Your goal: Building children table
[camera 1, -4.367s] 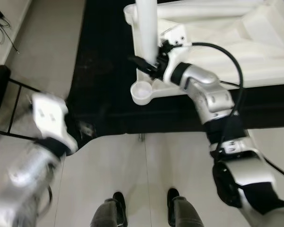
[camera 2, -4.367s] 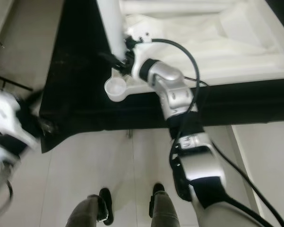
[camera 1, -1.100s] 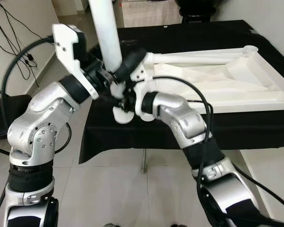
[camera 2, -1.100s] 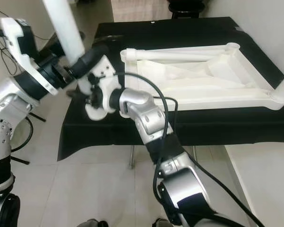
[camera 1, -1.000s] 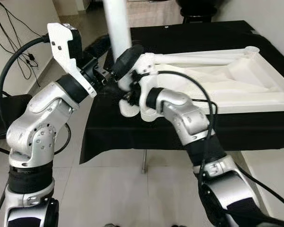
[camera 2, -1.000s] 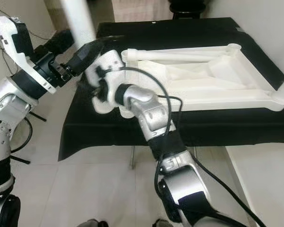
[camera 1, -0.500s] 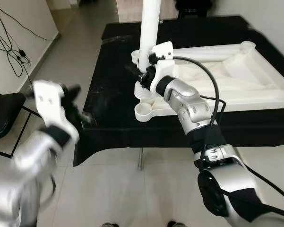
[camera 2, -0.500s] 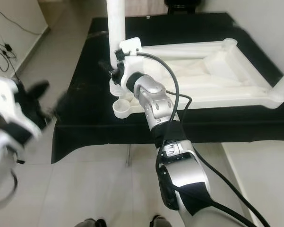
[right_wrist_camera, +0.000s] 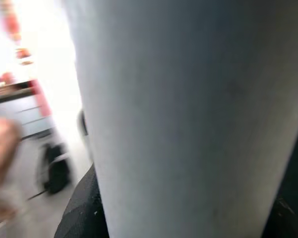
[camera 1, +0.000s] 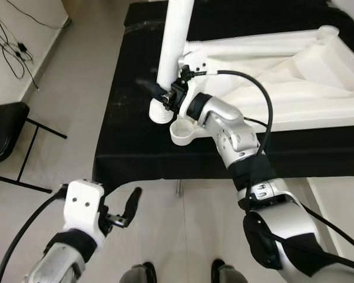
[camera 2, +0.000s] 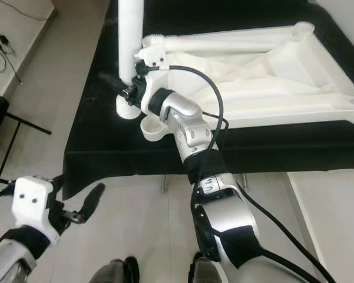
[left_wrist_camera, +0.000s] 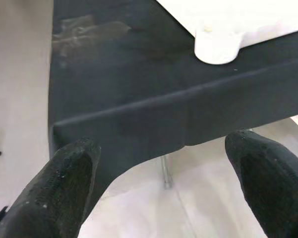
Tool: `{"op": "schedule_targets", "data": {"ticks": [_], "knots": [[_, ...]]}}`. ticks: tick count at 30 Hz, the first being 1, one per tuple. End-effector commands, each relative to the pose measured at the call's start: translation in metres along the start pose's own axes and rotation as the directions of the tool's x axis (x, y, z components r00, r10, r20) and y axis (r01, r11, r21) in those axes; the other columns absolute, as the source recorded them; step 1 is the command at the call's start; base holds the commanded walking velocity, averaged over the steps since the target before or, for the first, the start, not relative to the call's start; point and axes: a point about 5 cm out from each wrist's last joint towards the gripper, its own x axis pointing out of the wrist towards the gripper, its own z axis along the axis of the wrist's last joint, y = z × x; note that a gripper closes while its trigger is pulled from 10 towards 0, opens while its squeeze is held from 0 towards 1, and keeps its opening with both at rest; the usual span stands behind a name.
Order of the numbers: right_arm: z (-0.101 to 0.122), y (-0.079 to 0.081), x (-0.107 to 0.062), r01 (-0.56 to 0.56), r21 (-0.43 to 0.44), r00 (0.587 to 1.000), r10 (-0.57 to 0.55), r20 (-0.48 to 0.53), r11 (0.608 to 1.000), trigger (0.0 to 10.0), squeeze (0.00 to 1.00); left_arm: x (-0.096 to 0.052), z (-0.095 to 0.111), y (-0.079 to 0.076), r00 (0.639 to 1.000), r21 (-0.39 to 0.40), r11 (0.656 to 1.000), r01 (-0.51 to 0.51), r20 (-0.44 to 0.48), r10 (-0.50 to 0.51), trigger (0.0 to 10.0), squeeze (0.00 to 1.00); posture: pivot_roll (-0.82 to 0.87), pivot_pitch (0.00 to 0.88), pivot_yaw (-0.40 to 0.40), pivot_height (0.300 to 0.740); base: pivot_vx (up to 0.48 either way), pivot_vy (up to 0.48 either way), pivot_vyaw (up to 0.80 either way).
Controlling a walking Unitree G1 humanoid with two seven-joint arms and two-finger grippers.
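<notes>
A long white table leg (camera 1: 174, 47) stands nearly upright, its ribbed lower end held in the air above the black tablecloth (camera 1: 126, 124). My right gripper (camera 1: 166, 97) is shut on the leg just above that end; in the right wrist view the leg (right_wrist_camera: 188, 109) sits between both black fingers (right_wrist_camera: 82, 210). The white table frame (camera 1: 294, 100) lies upside down on the cloth, and its round corner socket (camera 1: 184, 131) is lower than the leg's end. My left gripper (camera 1: 125, 213) is above table height in front of the table, open and holding nothing, facing the cloth edge and the socket (left_wrist_camera: 217, 47).
A black chair (camera 1: 3, 127) stands on the tiled floor to the left, with cables (camera 1: 12, 32) beyond it. A metal table support (camera 1: 178, 187) shows under the cloth's front edge. My feet (camera 1: 144, 272) are on the floor below.
My left arm has drawn back from beside the table's left corner and come down a little. The right gripper still holds the leg. The camera has tilted downward.
</notes>
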Motion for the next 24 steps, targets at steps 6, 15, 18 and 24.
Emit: {"op": "schedule_targets", "data": {"ticks": [6,15,18,24], "knots": [[0.001,0.009,-0.004,-0.183,-0.065,0.983,0.183,-0.006,0.981,10.0,0.00,-0.013,0.007,-0.004,0.999,0.036,0.999,-0.034,0.031,0.033,10.0,0.00,0.14,0.424,0.087,0.740,0.000,0.000,0.00],[0.005,-0.005,-0.012,-0.195,-0.123,0.980,0.189,-0.059,0.973,10.0,0.00,-0.020,0.008,-0.009,0.999,0.033,0.999,-0.022,0.032,0.021,10.0,0.00,0.13,0.424,0.095,0.740,0.000,0.000,0.00],[0.011,-0.014,-0.016,-0.173,-0.143,0.984,0.164,-0.070,0.974,10.0,0.00,-0.023,0.007,-0.010,0.999,0.029,0.999,-0.016,0.030,0.016,10.0,0.00,0.13,0.426,0.096,0.740,0.000,0.000,0.00],[0.026,-0.024,-0.024,-0.182,-0.157,0.983,0.176,-0.051,0.971,10.0,0.00,-0.025,0.008,-0.011,1.000,0.026,1.000,-0.013,0.026,0.012,10.0,0.00,0.14,0.435,0.101,0.740,0.000,0.000,0.00]]}}
